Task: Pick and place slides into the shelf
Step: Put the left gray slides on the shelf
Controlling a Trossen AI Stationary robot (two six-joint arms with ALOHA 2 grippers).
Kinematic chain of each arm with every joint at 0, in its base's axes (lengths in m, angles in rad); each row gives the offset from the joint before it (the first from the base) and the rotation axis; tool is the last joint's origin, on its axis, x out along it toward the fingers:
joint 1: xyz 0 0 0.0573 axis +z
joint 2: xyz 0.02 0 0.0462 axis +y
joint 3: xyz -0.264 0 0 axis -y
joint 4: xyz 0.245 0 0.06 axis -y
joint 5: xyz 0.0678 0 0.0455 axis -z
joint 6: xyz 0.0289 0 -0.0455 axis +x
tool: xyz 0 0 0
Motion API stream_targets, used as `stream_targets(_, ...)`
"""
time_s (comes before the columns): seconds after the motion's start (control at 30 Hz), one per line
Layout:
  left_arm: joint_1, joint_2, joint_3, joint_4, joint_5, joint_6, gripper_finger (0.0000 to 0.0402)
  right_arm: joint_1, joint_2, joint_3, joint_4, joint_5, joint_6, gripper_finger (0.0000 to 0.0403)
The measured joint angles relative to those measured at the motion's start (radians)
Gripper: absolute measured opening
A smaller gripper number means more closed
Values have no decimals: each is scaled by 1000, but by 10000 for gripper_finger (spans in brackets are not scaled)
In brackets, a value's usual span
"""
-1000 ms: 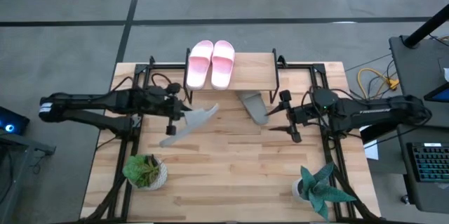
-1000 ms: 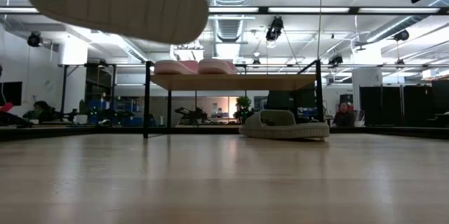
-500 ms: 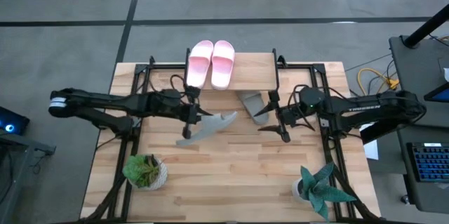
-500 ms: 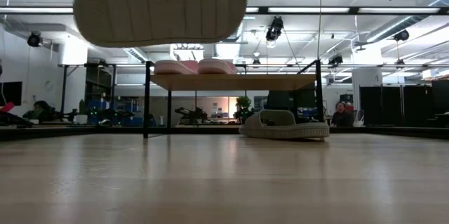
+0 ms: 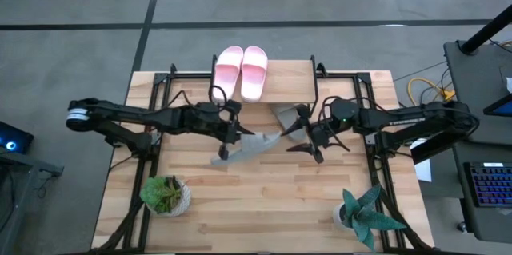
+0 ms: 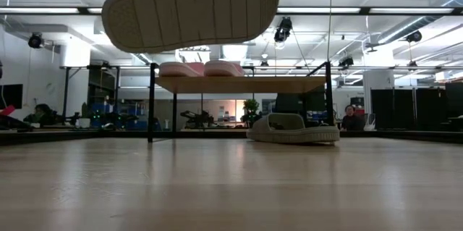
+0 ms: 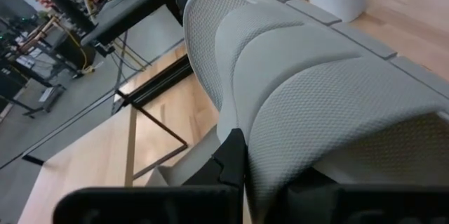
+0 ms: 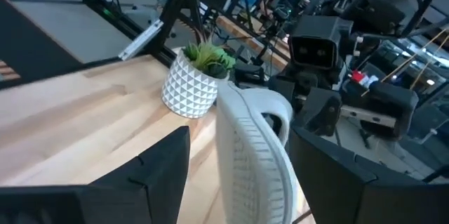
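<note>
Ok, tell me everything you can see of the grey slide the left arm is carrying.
The grey slide is a soft sandal with a wide strap of fine textured mesh and a pale ribbed sole. The left gripper holds it off the table, above the middle and in front of the shelf, with the sole facing down and tilted. The right gripper is open, with one end of the slide just at its fingertips. Nothing else touches it.
</note>
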Motion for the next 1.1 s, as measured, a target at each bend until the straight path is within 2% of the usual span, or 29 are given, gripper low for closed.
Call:
stream_targets(0.13,-18,2,15,2,5,12,0,0,8,2,0,58,-22,233)
stream_targets(0.27,-28,0,17,15,9,66,0,0,9,2,1,60,-29,233)
stream_targets(0.7,-27,47,21,157,9,79,0,0,10,2,0,60,-9,224)
stream_targets(0.9,-27,100,26,234,-3,103,0,0,10,1,1,60,6,190)
stream_targets(1.1,-26,140,48,237,-24,106,0,1,10,0,-19,51,-15,129)
